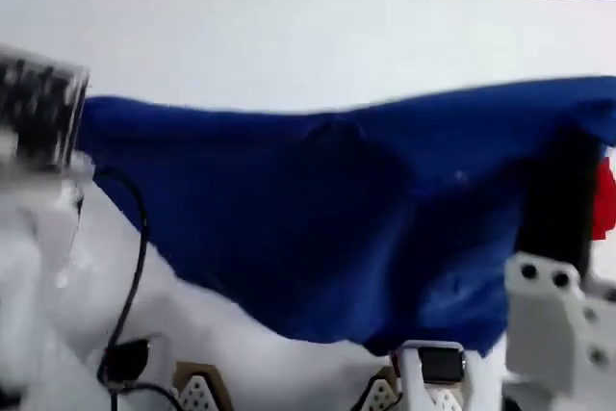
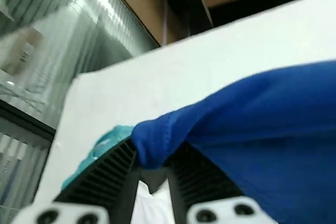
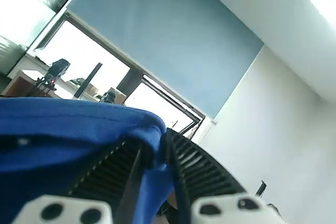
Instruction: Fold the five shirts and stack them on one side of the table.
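Observation:
A blue shirt hangs stretched across the white table in the high view, held up at both ends. My left gripper is shut on one corner of the blue shirt, with the hem bunched between its black ribbed fingers. My right gripper is shut on the other edge of the blue shirt and points up toward the ceiling. In the high view the left arm is at the left edge and the right arm stands at the right.
A red item peeks out at the table's right edge behind the right arm. A teal cloth lies on the table beside my left gripper. A black cable runs down the front left. The far half of the table is bare.

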Controlling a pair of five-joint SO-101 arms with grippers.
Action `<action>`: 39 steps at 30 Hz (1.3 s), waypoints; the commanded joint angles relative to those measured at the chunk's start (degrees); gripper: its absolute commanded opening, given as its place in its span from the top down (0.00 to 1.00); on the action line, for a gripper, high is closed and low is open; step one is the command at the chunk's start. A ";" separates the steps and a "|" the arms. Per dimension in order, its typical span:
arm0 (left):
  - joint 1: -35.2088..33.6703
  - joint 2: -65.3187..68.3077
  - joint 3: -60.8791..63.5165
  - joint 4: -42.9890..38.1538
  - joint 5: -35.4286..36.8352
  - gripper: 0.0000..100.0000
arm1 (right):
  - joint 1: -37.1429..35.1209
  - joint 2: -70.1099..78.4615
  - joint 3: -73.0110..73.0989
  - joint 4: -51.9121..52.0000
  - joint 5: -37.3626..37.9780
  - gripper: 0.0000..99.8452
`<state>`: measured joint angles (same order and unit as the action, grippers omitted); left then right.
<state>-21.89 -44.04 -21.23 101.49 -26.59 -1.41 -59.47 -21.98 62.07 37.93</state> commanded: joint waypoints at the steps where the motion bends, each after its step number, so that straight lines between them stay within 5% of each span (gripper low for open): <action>1: -0.88 -3.78 0.04 0.70 -0.53 0.98 | 0.48 2.68 -7.47 5.14 -0.70 0.98; 15: -0.88 -8.88 7.87 -0.09 -0.62 0.98 | -6.46 4.09 -10.55 16.04 -0.70 0.98; 25: -0.53 -7.38 33.36 -26.20 -0.70 0.98 | -8.75 11.38 18.02 -0.04 -0.35 0.98; 33: 1.32 16.44 34.33 -38.77 -1.85 0.98 | -7.60 19.47 36.48 -18.68 -0.26 0.98; 39: 5.27 39.12 20.00 -38.07 -2.64 0.98 | -2.95 29.58 37.01 -24.22 -0.26 0.98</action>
<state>-17.93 -13.80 7.60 63.69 -28.79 -6.68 -33.19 15.21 40.97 37.76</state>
